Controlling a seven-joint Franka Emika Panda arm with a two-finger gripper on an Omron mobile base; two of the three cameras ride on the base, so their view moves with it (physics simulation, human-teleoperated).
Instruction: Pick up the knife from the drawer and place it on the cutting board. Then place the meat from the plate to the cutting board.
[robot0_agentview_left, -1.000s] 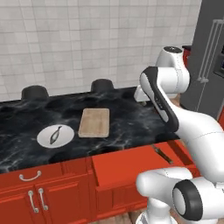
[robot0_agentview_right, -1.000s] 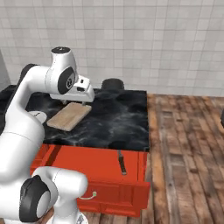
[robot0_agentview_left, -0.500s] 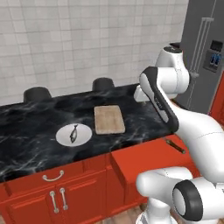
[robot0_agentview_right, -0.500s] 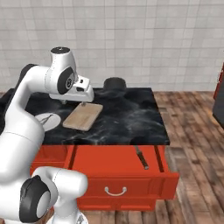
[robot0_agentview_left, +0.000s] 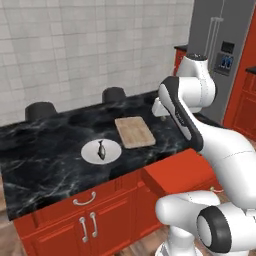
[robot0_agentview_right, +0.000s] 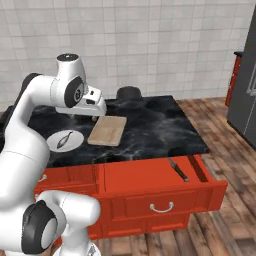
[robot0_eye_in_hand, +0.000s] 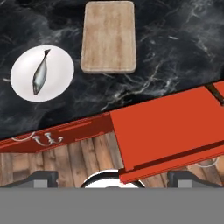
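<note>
So the knife (robot0_agentview_right: 177, 169) sits in the open drawer (robot0_agentview_right: 150, 172) at its right end, untouched. Pincer (robot0_agentview_right: 96, 111) hangs short of the counter's (robot0_agentview_right: 160, 127) cutting board (robot0_agentview_right: 107, 130); can't tell its opening.

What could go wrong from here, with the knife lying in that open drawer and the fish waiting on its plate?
The knife is slim and lies flat on the floor of the drawer, close to a divider, so the pincer might slip off it or bump the drawer's wall. The meat is small and could slide on the plate when gripped. The cutting board sits beside the plate, so a careless swing might nudge either.
</note>
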